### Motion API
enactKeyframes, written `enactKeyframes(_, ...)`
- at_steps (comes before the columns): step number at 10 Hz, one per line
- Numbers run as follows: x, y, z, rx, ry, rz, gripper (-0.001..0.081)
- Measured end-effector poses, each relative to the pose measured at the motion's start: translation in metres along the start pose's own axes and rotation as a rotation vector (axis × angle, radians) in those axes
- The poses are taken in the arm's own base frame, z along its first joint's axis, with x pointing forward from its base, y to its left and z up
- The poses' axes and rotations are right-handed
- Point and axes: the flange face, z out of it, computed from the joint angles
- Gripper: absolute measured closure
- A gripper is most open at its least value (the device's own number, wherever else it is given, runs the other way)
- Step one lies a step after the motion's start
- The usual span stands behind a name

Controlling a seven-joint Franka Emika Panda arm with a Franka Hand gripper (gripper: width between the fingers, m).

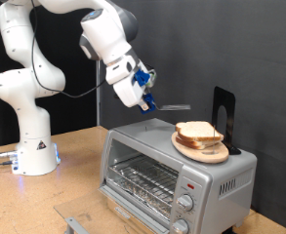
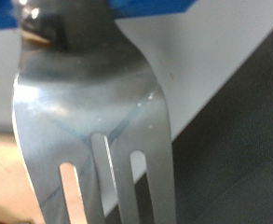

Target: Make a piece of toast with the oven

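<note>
- Black backdrop, tan wooden table (image 1: 79,156); your boxy silver-grey toaster oven (image 1: 172,171) sits at lower right.
- Your gripper (image 1: 145,96), frame centre, is clamped on a shiny metal spatula (image 2: 89,121).
- Spatula blade points right toward the pale tan bread slices (image 1: 200,136) stacked on the oven's top.

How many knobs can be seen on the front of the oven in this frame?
2 knobs show on the oven, stacked on its control panel at the exterior view's right: one below the red light, another at the bottom edge. More may lie below the frame.
</note>
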Motion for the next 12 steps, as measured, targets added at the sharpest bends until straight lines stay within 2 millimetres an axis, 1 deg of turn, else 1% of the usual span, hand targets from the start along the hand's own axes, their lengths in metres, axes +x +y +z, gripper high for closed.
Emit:
enactKeyframes(1, 0.000, 0.012, -0.009, 0.000, -0.005, 0.028, 0.0337)
enactKeyframes(3, 0.008, 0.038, -0.024, -0.034, 0.013, 0.076, 0.0337)
enactKeyframes(6, 0.018, 0.071, -0.036, -0.094, 0.008, 0.108, 0.0337)
enactKeyframes(10, 0.027, 0.096, -0.052, -0.075, 0.037, 0.119, 0.0337)
enactKeyframes(12, 0.029, 0.102, -0.056, -0.067, 0.043, 0.132, 0.0337)
